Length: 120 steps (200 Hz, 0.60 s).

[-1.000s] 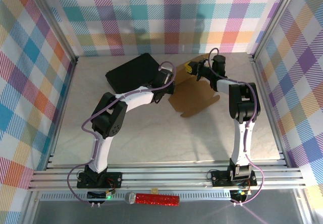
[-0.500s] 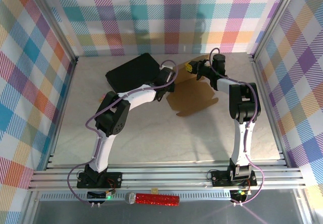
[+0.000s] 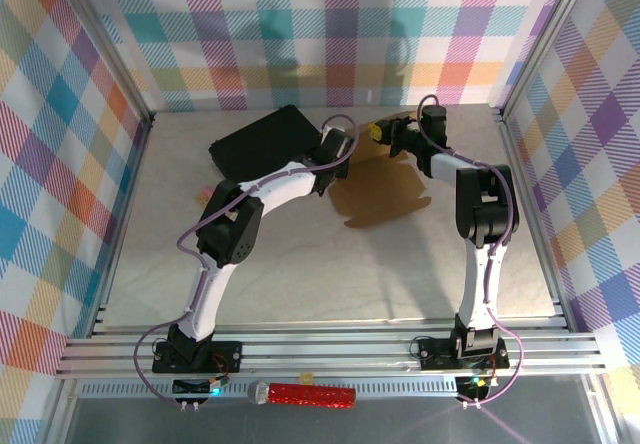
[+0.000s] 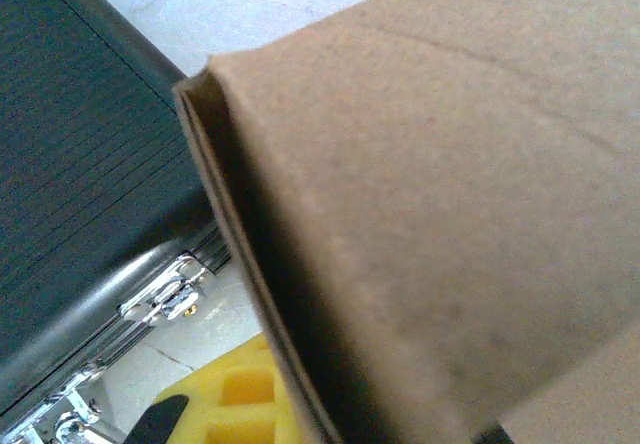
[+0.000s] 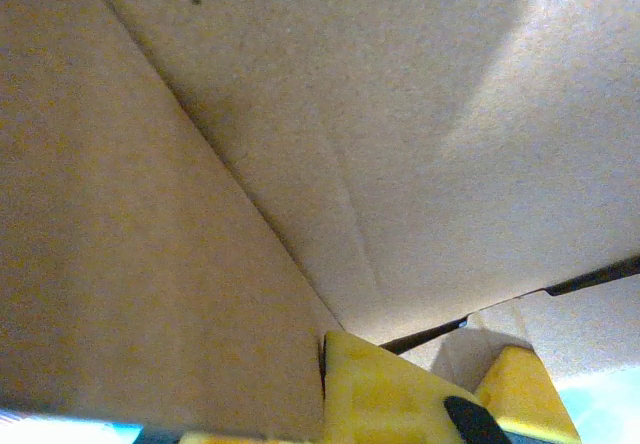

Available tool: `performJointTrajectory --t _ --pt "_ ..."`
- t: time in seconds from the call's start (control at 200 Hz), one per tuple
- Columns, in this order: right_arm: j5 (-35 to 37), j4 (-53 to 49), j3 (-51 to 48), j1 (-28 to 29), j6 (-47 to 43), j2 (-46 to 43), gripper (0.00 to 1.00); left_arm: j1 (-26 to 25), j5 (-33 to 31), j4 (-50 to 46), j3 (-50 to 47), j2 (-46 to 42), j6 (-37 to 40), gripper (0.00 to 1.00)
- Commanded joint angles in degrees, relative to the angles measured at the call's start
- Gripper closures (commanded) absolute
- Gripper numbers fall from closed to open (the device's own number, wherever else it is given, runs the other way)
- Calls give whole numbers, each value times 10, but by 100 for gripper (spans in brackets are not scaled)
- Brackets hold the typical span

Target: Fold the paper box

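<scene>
Paper box lies between left gripper and right gripper.

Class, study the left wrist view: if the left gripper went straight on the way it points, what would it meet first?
Almost certainly the paper box: its brown panel stands right ahead of the left gripper, very close. The black case lies off to one side.
</scene>
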Motion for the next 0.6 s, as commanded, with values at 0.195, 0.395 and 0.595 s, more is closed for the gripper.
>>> performJointTrajectory --t 0.195,0.395,0.595 --pt "-119 -45 -27 29 36 -17 100 9 -42 -124 57 72 -18 75" --pt "-115 -31 -36 29 48 -19 100 14 -28 -169 110 103 -23 85" --pt "-107 -33 -40 29 53 -26 100 20 -38 -181 111 103 -30 100"
